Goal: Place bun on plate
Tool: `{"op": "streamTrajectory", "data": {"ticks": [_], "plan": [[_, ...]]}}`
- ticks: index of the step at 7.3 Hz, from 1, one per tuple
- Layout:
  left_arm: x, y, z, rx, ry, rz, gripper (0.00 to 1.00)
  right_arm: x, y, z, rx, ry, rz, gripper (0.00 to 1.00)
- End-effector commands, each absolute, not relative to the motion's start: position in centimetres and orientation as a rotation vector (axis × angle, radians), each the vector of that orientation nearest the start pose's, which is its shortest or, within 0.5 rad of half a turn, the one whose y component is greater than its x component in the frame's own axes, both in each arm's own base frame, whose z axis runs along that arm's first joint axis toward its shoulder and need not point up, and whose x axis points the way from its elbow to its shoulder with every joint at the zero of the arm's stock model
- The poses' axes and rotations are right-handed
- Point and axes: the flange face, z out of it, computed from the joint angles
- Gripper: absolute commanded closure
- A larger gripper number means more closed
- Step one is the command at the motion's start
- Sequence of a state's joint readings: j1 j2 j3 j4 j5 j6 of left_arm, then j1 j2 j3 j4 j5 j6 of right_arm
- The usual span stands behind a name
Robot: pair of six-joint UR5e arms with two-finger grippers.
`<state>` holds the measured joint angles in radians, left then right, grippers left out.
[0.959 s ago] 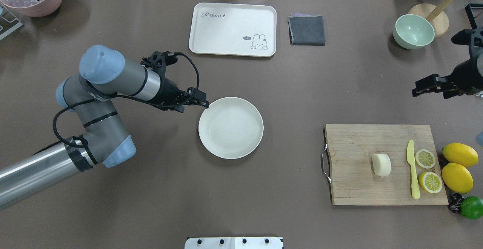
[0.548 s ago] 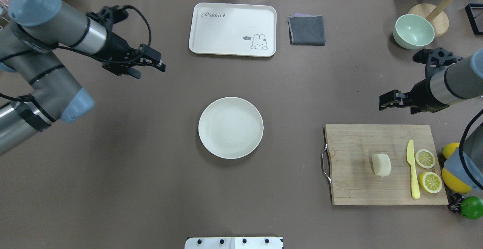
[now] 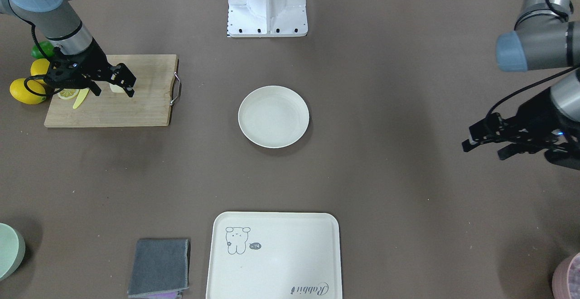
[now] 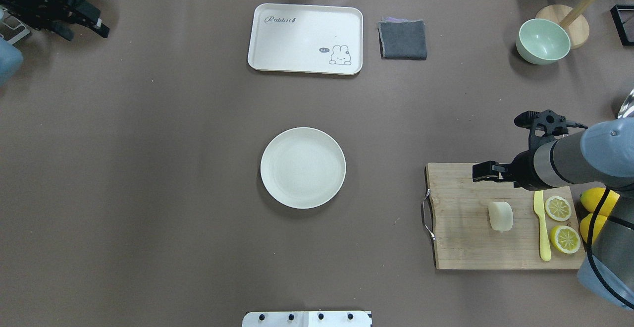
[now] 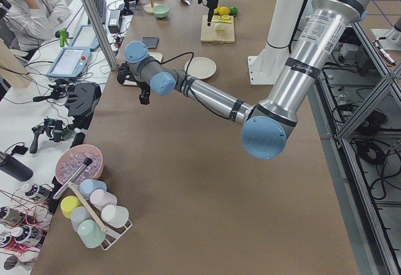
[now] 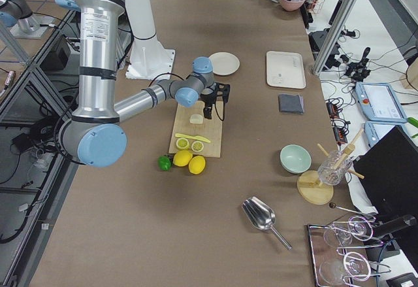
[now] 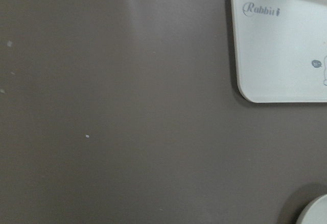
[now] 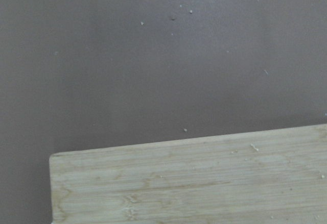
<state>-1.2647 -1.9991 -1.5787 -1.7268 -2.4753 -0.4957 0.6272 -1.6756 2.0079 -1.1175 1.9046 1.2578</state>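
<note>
The bun is a pale cream lump lying on the wooden cutting board at the right. The off-white round plate sits mid-table with nothing on it. My right gripper hovers open over the board's far edge, just behind the bun. In the front-facing view the bun peeks out between its spread fingers. The right wrist view shows only a board corner. My left gripper is open and holds nothing at the far left back corner, well away from the plate.
A yellow knife, two lemon slices, lemons and a lime crowd the board's right side. At the back stand a cream rabbit tray, a folded grey cloth and a green bowl.
My left arm has pulled back from beside the plate to the far left corner. My right arm has come in from the right edge to over the cutting board's far edge.
</note>
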Motion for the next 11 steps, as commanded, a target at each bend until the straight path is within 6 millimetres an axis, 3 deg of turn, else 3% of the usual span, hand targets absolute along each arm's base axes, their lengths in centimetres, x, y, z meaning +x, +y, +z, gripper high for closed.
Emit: {"op": "streamTrajectory", "data": {"ticks": [1, 2, 3, 5, 7, 8, 9, 10, 11], "plan": [[7.4, -63.7, 38.3, 0.181, 0.911, 0.151, 0.03, -32.2, -31.9, 46.4, 0.070, -0.805, 0.107, 0.00], [7.2, -63.8, 38.8, 0.184, 0.885, 0.146, 0.03, -33.8, -30.5, 46.7, 0.096, -0.783, 0.083, 0.00], [6.3, -63.8, 39.2, 0.188, 0.872, 0.130, 0.03, -33.8, -30.3, 47.1, 0.095, -0.774, 0.072, 0.00], [2.0, -60.5, 47.4, 0.154, 0.838, 0.153, 0.03, -32.5, -29.5, 48.8, 0.110, -0.799, 0.045, 0.00], [1.7, -59.5, 52.3, 0.067, 0.834, 0.118, 0.02, -32.8, -29.5, 49.1, 0.111, -0.801, 0.043, 0.02], [1.4, -58.3, 54.8, 0.041, 0.833, 0.105, 0.03, -32.8, -29.5, 49.1, 0.114, -0.799, 0.043, 0.11], [0.0, -57.8, 55.4, 0.041, 0.836, 0.078, 0.03, -32.9, -29.5, 49.1, 0.115, -0.800, 0.043, 0.23], [-0.4, -57.6, 55.7, 0.039, 0.837, 0.070, 0.03, -32.9, -29.5, 49.0, 0.113, -0.801, 0.042, 0.45], [-0.4, -57.5, 55.9, 0.036, 0.835, 0.069, 0.03, -32.9, -29.5, 49.0, 0.113, -0.803, 0.041, 0.57]]}}
